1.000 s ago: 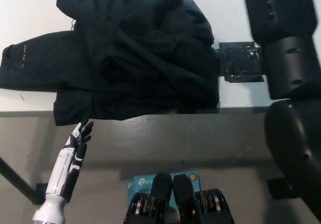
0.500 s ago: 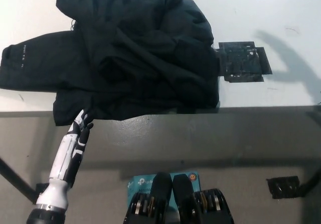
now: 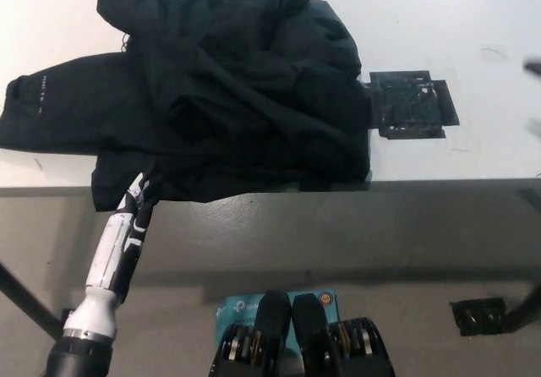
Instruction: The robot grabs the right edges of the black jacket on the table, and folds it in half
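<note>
A white bench [image 3: 473, 39] fills the upper part of the view, with grey floor [image 3: 338, 242] below its front edge. The black jacket [image 3: 228, 90] lies crumpled over the bench's left and middle, one sleeve stretched toward the left edge, its hem overhanging the front. A flat black patch [image 3: 410, 104] lies just beside the jacket's right side. The left hand [image 3: 135, 204] reaches up to the hem at the front left corner; its fingers [image 3: 142, 187] merge with the dark cloth, so their grip cannot be told. The right hand is out of view.
</note>
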You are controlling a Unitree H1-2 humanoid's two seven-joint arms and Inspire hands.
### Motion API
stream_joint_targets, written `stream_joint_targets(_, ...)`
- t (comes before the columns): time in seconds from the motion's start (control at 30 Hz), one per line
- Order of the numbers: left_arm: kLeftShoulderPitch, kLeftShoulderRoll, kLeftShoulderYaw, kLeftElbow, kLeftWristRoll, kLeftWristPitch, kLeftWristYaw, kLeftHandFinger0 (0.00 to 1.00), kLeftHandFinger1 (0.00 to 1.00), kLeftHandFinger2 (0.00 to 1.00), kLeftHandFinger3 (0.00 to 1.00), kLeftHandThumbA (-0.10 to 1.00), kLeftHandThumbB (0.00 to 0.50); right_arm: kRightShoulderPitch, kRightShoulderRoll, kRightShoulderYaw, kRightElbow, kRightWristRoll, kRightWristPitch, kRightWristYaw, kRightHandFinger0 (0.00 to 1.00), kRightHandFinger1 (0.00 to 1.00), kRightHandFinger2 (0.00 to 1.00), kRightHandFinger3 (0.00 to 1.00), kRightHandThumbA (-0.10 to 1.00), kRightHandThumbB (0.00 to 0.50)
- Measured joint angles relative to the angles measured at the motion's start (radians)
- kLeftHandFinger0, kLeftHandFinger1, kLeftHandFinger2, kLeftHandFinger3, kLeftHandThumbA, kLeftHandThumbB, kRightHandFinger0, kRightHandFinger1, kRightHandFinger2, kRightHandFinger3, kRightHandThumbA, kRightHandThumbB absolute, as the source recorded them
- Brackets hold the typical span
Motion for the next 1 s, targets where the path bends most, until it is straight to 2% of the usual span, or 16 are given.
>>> stream_joint_targets(0.07, -0.002, 0.0, 0.0, 0.001, -0.004, 0.0, -0.001, 1.0, 1.0, 1.0, 1.0, 1.0, 0.259, 0.086, 0.021, -0.009, -0.071, 0.02, -0.002, -0.006, 1.0, 1.0, 1.0, 1.0, 1.0, 0.41)
stream_joint_targets(0.17, -0.002, 0.001, 0.001, 0.001, -0.016, 0.0, -0.006, 1.0, 1.0, 1.0, 1.0, 1.0, 0.254, 0.231, 0.086, -0.023, -0.186, 0.071, -0.027, -0.012, 1.0, 1.0, 1.0, 1.0, 1.0, 0.406)
stream_joint_targets(0.23, -0.002, 0.002, 0.003, 0.001, -0.024, 0.0, -0.008, 1.0, 1.0, 1.0, 1.0, 1.0, 0.255, 0.325, 0.142, -0.024, -0.242, 0.105, -0.044, -0.014, 1.0, 1.0, 1.0, 1.0, 1.0, 0.384)
stream_joint_targets(0.33, 0.003, 0.006, 0.004, -0.001, -0.037, -0.001, -0.013, 1.0, 1.0, 1.0, 1.0, 1.0, 0.255, 0.447, 0.228, -0.021, -0.252, 0.134, -0.096, -0.013, 1.0, 1.0, 1.0, 1.0, 1.0, 0.389)
stream_joint_targets(0.4, 0.011, 0.008, 0.004, -0.003, -0.045, -0.001, -0.018, 1.0, 1.0, 1.0, 1.0, 1.0, 0.252, 0.496, 0.271, -0.014, -0.236, 0.14, -0.123, -0.013, 1.0, 1.0, 1.0, 1.0, 1.0, 0.335)
stream_joint_targets(0.43, 0.017, 0.009, 0.004, -0.004, -0.048, -0.001, -0.02, 1.0, 1.0, 1.0, 1.0, 1.0, 0.251, 0.509, 0.283, -0.006, -0.212, 0.14, -0.144, -0.013, 1.0, 1.0, 1.0, 1.0, 1.0, 0.334)
stream_joint_targets(0.5, 0.028, 0.009, 0.003, -0.004, -0.052, -0.001, -0.022, 1.0, 1.0, 1.0, 1.0, 1.0, 0.251, 0.516, 0.296, 0.005, -0.16, 0.136, -0.169, -0.013, 1.0, 1.0, 1.0, 1.0, 1.0, 0.325)
stream_joint_targets(0.53, 0.037, 0.009, 0.003, -0.004, -0.056, -0.001, -0.023, 1.0, 1.0, 1.0, 1.0, 1.0, 0.25, 0.52, 0.303, 0.018, -0.109, 0.129, -0.194, -0.013, 1.0, 1.0, 1.0, 1.0, 1.0, 0.288)
stream_joint_targets(0.57, 0.044, 0.01, 0.003, -0.004, -0.058, -0.001, -0.024, 1.0, 1.0, 1.0, 1.0, 1.0, 0.25, 0.518, 0.302, 0.032, -0.062, 0.119, -0.215, -0.014, 1.0, 1.0, 1.0, 1.0, 1.0, 0.273)
stream_joint_targets(0.67, 0.063, 0.009, 0.002, -0.004, -0.064, -0.001, -0.025, 1.0, 1.0, 1.0, 1.0, 1.0, 0.249, 0.518, 0.301, 0.064, 0.049, 0.092, -0.253, -0.014, 1.0, 1.0, 1.0, 1.0, 1.0, 0.271)
stream_joint_targets(0.7, 0.07, 0.009, 0.002, -0.004, -0.066, -0.001, -0.025, 1.0, 1.0, 1.0, 1.0, 1.0, 0.24, 0.518, 0.301, 0.075, 0.083, 0.083, -0.267, -0.015, 1.0, 1.0, 1.0, 1.0, 1.0, 0.242)
stream_joint_targets(0.77, 0.084, 0.01, 0.002, -0.004, -0.07, -0.002, -0.025, 1.0, 1.0, 1.0, 1.0, 1.0, 0.238, 0.518, 0.3, 0.101, 0.15, 0.06, -0.3, -0.017, 1.0, 1.0, 1.0, 1.0, 1.0, 0.239)
stream_joint_targets(0.8, 0.091, 0.01, 0.003, -0.005, -0.07, -0.002, -0.025, 1.0, 1.0, 1.0, 1.0, 1.0, 0.266, 0.519, 0.299, 0.112, 0.176, 0.052, -0.314, -0.018, 1.0, 1.0, 1.0, 1.0, 1.0, 0.264)
stream_joint_targets(0.87, 0.111, 0.011, 0.003, -0.006, -0.073, -0.003, -0.026, 1.0, 1.0, 1.0, 1.0, 1.0, 0.282, 0.524, 0.298, 0.14, 0.236, 0.031, -0.349, -0.019, 1.0, 1.0, 1.0, 1.0, 1.0, 0.251)
stream_joint_targets(0.93, 0.129, 0.015, 0.004, -0.007, -0.075, -0.003, -0.03, 1.0, 1.0, 1.0, 1.0, 1.0, 0.278, 0.538, 0.297, 0.162, 0.277, 0.012, -0.384, -0.023, 1.0, 1.0, 1.0, 1.0, 1.0, 0.243)
stream_joint_targets(1.0, 0.144, 0.021, 0.004, -0.008, -0.077, -0.004, -0.035, 1.0, 1.0, 1.0, 1.0, 1.0, 0.262, 0.551, 0.297, 0.178, 0.299, -0.001, -0.412, -0.026, 1.0, 1.0, 1.0, 1.0, 1.0, 0.256)
